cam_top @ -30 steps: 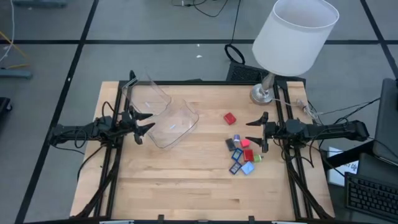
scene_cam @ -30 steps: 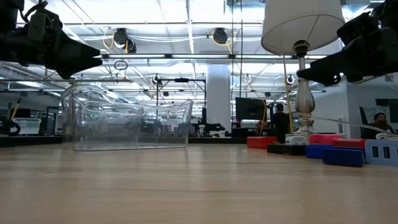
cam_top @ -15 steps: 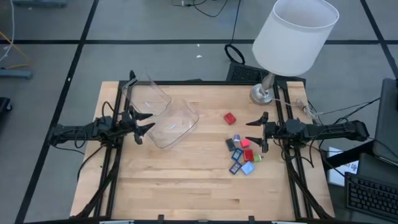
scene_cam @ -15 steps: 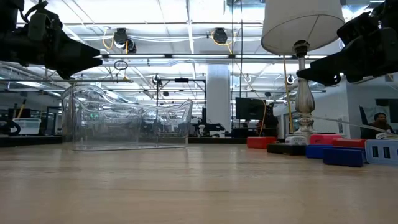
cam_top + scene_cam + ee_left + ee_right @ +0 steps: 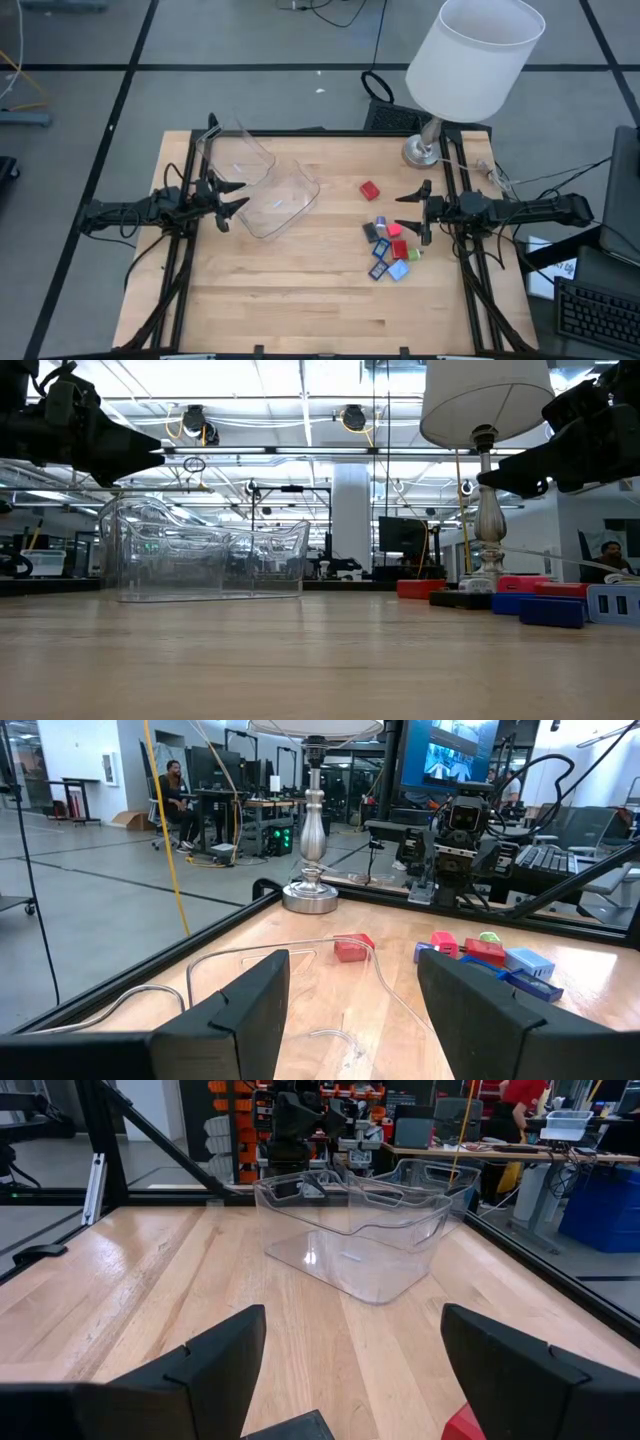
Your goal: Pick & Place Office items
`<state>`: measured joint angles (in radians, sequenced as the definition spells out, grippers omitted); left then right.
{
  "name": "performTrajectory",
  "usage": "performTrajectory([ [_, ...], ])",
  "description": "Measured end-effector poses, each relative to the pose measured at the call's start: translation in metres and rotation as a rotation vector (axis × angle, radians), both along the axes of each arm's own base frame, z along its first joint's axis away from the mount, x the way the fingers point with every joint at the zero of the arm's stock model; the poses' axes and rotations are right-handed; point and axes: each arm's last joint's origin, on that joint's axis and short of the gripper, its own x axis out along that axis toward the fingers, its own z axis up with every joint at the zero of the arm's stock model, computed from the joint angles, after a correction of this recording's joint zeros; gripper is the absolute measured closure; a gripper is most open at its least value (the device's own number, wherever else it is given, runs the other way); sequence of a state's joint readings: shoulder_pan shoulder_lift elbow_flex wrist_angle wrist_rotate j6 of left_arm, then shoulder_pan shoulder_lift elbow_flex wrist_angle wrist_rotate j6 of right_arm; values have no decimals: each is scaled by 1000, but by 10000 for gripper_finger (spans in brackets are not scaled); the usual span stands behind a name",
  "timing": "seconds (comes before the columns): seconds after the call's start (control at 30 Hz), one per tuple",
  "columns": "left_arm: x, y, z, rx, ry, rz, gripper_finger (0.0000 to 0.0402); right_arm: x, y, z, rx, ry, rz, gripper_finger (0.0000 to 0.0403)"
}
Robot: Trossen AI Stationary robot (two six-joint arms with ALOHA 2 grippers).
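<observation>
Hovering wide-jawed, the right gripper [image 5: 412, 212] hangs just right of the office items [image 5: 388, 245] clustered right of centre; left gripper [image 5: 226, 200] waits apart too. Tiny, light, rigid pieces: pinch across flat sides.

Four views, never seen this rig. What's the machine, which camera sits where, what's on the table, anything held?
It is a two-armed robot at a wooden table. The high view looks straight down: the left claw hangs by two clear plastic containers, and the right claw hangs beside a cluster of small office items, with one red cube lying apart from them. Both claws are open and hold nothing. The low view looks level across the tabletop, with the arms coming in from above. Each wrist view looks forward past that arm's own two dark fingers: the left one sees the items and the lamp's base, the right one sees the containers. A white-shaded lamp stands at the table's far right corner.
</observation>
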<state>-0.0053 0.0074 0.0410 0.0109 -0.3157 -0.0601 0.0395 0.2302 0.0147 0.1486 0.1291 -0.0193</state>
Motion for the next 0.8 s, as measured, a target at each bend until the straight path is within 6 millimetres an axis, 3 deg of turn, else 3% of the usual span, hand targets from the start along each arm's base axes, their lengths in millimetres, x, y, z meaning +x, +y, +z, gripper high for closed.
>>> performTrajectory([
  [0.23,0,0,0,0,0,0,176,0,0,2,24,-28,0,110],
  [0.43,0,0,0,0,0,0,176,0,0,7,346,-104,-12,110],
  [0.8,0,0,0,0,0,0,176,-1,0,23,640,-288,34,110],
])
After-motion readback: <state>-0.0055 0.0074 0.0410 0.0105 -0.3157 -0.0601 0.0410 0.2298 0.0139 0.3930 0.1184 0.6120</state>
